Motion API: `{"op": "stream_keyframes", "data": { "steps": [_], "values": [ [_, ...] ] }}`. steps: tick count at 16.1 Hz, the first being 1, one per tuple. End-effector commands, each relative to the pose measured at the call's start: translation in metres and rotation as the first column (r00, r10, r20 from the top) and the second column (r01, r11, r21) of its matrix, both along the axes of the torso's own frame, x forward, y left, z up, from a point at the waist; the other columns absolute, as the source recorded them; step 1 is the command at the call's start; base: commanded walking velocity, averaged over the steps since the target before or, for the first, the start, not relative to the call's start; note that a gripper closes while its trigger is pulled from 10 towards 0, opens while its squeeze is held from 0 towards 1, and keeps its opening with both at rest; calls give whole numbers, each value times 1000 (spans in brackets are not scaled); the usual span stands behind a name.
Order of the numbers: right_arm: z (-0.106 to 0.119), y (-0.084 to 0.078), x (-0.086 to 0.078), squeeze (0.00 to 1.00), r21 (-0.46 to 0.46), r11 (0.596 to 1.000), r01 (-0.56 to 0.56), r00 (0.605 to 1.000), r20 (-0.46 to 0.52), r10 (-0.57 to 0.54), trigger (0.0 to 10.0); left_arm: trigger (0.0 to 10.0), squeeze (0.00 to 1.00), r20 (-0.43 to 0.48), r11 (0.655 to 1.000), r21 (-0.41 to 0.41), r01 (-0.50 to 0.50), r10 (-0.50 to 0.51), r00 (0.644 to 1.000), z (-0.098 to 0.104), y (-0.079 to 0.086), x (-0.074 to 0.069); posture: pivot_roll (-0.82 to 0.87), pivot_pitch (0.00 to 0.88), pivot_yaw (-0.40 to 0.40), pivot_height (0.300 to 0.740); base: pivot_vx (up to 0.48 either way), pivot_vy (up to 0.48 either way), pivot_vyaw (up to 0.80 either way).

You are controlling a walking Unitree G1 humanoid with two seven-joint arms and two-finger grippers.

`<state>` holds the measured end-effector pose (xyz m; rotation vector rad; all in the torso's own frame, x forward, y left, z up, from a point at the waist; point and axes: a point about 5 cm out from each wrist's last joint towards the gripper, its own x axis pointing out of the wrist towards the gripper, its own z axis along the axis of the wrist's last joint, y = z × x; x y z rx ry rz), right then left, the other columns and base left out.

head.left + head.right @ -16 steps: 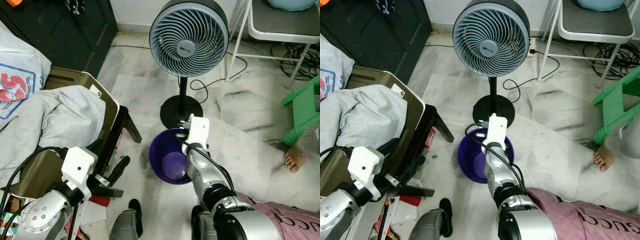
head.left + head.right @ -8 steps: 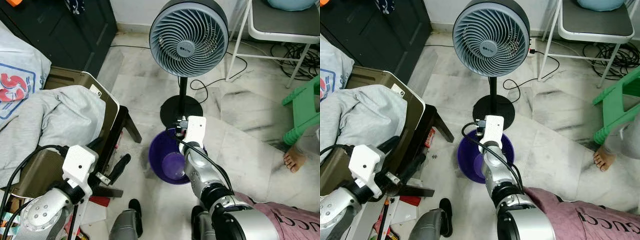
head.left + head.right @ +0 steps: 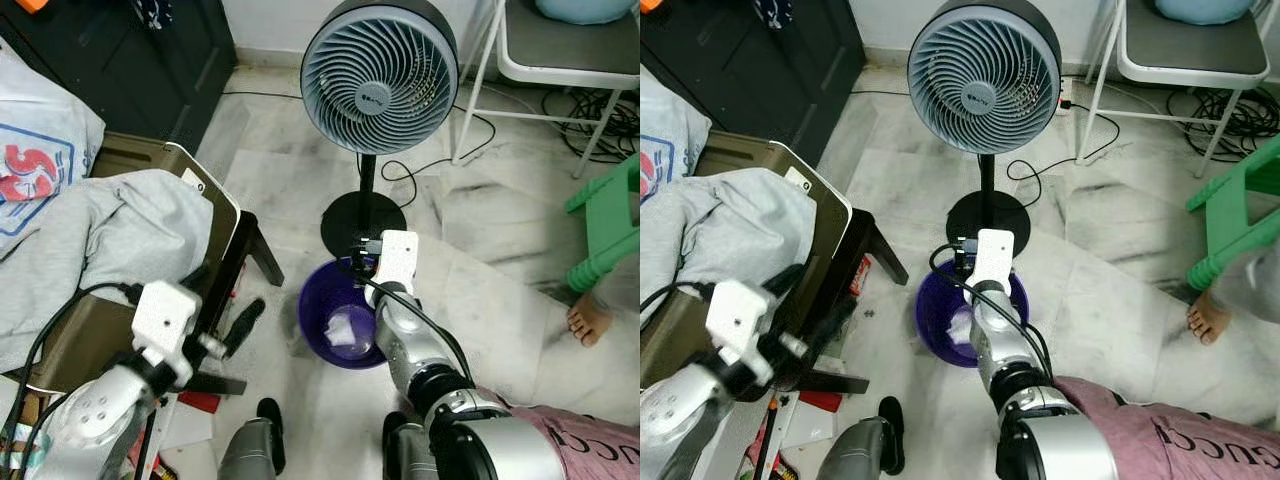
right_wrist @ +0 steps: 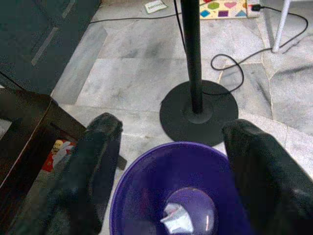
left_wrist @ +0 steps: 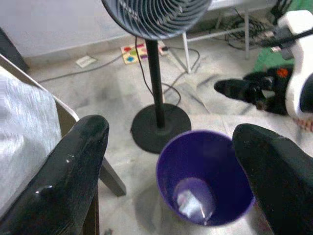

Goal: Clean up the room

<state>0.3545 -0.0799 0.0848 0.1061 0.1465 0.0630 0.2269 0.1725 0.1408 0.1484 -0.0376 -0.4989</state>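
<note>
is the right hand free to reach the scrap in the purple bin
Probably yes: the right hand hangs open right above the purple bin, and nothing covers the white scrap at its bottom.

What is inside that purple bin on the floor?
A small crumpled whitish scrap lies at the bottom of the purple bin. The right arm hides part of the inside in the head views.

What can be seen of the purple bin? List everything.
The purple bin is a round, open-topped tub of glossy plastic, standing upright on the marble floor beside the fan's black base. A small crumpled white scrap lies at its bottom. The right gripper hangs above its rim, jaws open.
</note>
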Motion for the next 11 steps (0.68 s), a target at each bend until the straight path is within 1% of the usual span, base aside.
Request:
{"op": "stream_keyframes", "data": {
  "steps": [1,2,3,4,5,6,7,8,9,10,11],
  "values": [
    [-1,2,-4,1000,-2,1000,-28,999,25,28,10000,10000,0,-10,1000,4,-24,24,1000,-6,2,1,123,297,76,740,0,0,0],
    [1,1,-4,1000,0,999,-32,999,34,32,10000,10000,0,-6,1000,-2,-26,26,1000,-6,1,3,116,295,74,740,0,0,0],
    [2,-1,-7,1000,-12,999,-48,996,69,49,10000,10000,0,1,999,-15,-28,28,1000,-7,-2,5,91,281,66,740,0,0,0],
    [5,-4,-12,1000,-58,996,-65,991,113,71,10000,10000,0,10,999,-30,-28,28,1000,-7,-6,7,76,269,58,740,0,0,0],
    [8,-10,-17,1000,-67,995,-68,987,142,77,10000,10000,0,22,999,-40,-27,27,999,-7,-10,12,51,246,48,740,0,0,0],
    [13,-21,-30,1000,-106,992,-70,980,179,88,10000,10000,0,53,999,-50,-12,15,998,-5,-17,18,21,225,41,740,0,0,0],
    [14,-27,-38,1000,-117,991,-71,978,186,92,10000,10000,0,61,998,-64,-18,22,998,-5,-18,20,8,211,38,740,0,0,0],
    [16,-34,-48,1000,-147,986,-77,974,202,106,10000,10000,0,69,996,-78,-30,35,997,-6,-20,25,-18,188,32,740,0,0,0],
    [18,-36,-54,1000,-168,982,-85,971,206,119,10000,10000,0,76,996,-85,-39,46,996,-7,-21,27,-22,182,31,740,0,0,0],
    [14,-41,-57,1000,-180,981,-79,974,198,115,10000,10000,0,86,994,-98,-52,61,994,-7,-23,32,-43,151,26,740,0,0,0],
    [13,-44,-56,1000,-176,982,-70,976,194,104,10000,10000,0,89,993,-106,-58,68,994,-7,-25,35,-48,134,22,740,0,0,0]
  ]
}}
